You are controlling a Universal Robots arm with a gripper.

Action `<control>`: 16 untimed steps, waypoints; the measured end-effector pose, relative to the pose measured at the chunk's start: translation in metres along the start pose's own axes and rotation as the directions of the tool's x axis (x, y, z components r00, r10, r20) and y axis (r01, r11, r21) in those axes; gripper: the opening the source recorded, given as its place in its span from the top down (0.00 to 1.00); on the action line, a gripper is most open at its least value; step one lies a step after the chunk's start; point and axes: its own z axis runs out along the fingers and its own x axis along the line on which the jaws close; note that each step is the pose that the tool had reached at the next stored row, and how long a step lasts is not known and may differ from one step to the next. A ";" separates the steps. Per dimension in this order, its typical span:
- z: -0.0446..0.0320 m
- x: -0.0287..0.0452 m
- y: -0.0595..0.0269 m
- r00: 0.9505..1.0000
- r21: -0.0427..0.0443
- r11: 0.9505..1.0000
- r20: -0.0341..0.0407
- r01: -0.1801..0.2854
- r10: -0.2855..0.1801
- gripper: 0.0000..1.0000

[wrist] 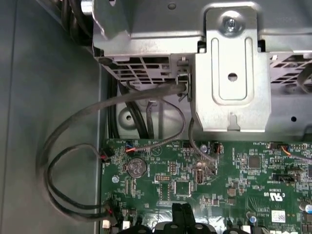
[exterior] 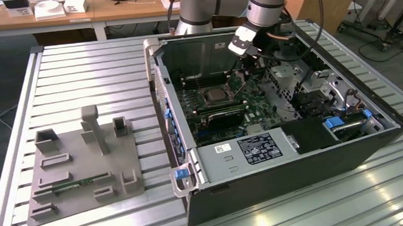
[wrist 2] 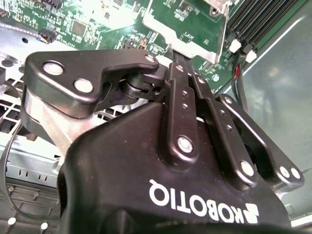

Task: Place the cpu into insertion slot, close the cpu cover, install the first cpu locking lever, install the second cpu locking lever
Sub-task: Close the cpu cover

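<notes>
Hovering over the green board [exterior: 261,112], the hand [exterior: 253,66] is closed, empty; the cpu [exterior: 215,95] lies in the insertion slot [exterior: 202,98], to the exterior view's left of it. Slow, straight-down pressure seems wisest; mind the cables [wrist: 141,91].

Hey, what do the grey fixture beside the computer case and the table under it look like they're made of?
The grey fixture looks like matte plastic, perhaps printed: even dull grey, blocky pockets, no glare. The table looks like bare brushed aluminium: silvery ribbed slats catching bright light streaks.
</notes>
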 end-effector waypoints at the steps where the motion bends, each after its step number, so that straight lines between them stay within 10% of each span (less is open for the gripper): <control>1: 0.0000 0.0000 -0.0011 1.000 0.000 1.000 0.000 0.000 0.000 0.89; 16: -0.0008 -0.0001 -0.0299 1.000 0.000 1.000 0.000 0.001 -0.001 0.89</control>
